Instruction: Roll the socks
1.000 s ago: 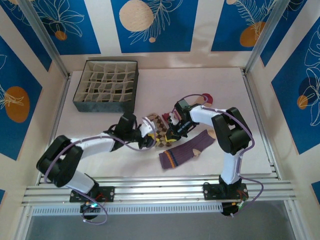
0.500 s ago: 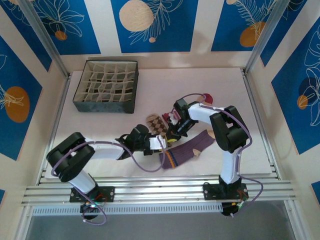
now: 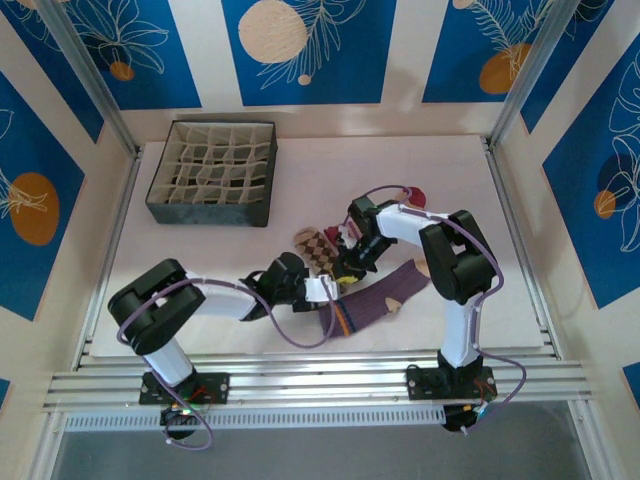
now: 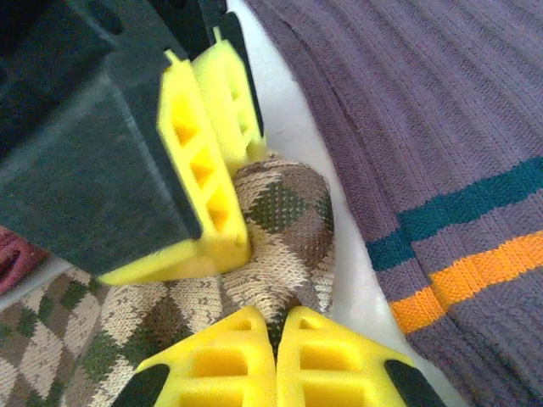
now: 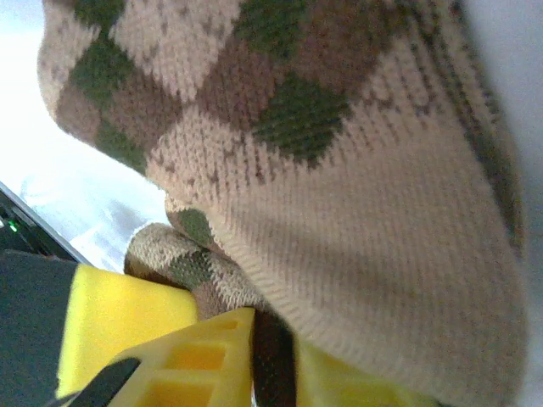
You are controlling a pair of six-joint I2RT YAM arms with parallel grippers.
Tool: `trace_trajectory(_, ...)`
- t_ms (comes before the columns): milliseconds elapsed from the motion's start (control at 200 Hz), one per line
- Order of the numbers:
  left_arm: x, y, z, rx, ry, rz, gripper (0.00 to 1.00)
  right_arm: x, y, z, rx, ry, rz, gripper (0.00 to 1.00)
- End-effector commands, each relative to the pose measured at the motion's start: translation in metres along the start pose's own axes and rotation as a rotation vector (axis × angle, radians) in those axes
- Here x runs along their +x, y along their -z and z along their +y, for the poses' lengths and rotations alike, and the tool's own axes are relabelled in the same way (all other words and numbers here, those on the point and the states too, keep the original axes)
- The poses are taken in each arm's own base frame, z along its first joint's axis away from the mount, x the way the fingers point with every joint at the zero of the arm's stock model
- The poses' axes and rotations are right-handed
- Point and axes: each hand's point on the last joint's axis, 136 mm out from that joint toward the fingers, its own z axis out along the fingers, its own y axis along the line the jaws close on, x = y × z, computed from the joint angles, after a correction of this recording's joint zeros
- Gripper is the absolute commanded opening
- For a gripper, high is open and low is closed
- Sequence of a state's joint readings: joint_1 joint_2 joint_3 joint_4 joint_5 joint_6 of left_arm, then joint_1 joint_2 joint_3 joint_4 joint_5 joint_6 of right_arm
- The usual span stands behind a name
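The left gripper (image 3: pixel 322 290) was pinched closed on the near end of the brown-tan checkered sock (image 3: pixel 316 246) at mid-table. The right gripper (image 3: pixel 347 268) sat at the sock's 3 o'clock with fabric between its fingers; whether it clamped could not be told. The purple ribbed sock (image 3: pixel 385 295) lay at 4 o'clock

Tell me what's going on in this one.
Both arms are working the checkered sock in the middle of the table. The left gripper is shut on a bunched end of it, and the right gripper pinches the same sock close by. The purple sock lies flat beside them, with neither gripper on it.
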State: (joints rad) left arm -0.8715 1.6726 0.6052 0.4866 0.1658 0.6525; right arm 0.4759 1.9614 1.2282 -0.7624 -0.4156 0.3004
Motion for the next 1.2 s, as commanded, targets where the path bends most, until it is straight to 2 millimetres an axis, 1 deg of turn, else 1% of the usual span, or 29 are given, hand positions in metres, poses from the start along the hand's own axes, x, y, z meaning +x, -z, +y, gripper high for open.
trace_trajectory(0, 0.019, -0.005, -0.023, 0.127, 0.102, 0.061, 0.0, 0.007, 0.003, 0.007, -0.058, 0.03, -0.022, 0.35)
trace_trajectory(60, 0.019, -0.004, -0.024, 0.17, 0.172, 0.062, 0.0, 0.005, 0.01, 0.011, -0.09, 0.048, -0.057, 0.4)
trace_trajectory(145, 0.021, -0.003, -0.024, 0.234, 0.278, 0.064, 0.0, 0.002, 0.021, 0.013, -0.117, 0.069, -0.114, 0.42)
trace_trajectory(185, 0.022, -0.002, -0.025, 0.267, 0.329, 0.065, 0.0, 0.0, 0.025, 0.011, -0.12, 0.07, -0.141, 0.43)
trace_trajectory(360, 0.031, -0.001, -0.015, 0.329, 0.542, 0.055, 0.0, -0.011, 0.042, 0.007, -0.151, 0.076, -0.251, 0.44)
trace_trajectory(495, 0.037, -0.001, -0.004, 0.357, 0.691, 0.038, 0.0, -0.018, 0.049, 0.008, -0.181, 0.094, -0.307, 0.44)
trace_trajectory(615, 0.043, -0.003, 0.004, 0.392, 0.809, 0.05, 0.0, -0.022, 0.048, 0.009, -0.194, 0.112, -0.316, 0.45)
trace_trajectory(830, 0.066, -0.009, 0.015, 0.397, 1.001, 0.117, 0.0, -0.031, 0.039, 0.006, -0.209, 0.111, -0.304, 0.45)
trace_trajectory(1030, 0.078, -0.013, 0.015, 0.424, 1.103, 0.161, 0.0, -0.035, 0.027, 0.0, -0.213, 0.102, -0.275, 0.45)
trace_trajectory(1196, 0.084, -0.016, 0.012, 0.438, 1.143, 0.191, 0.0, -0.038, 0.021, 0.0, -0.208, 0.105, -0.265, 0.45)
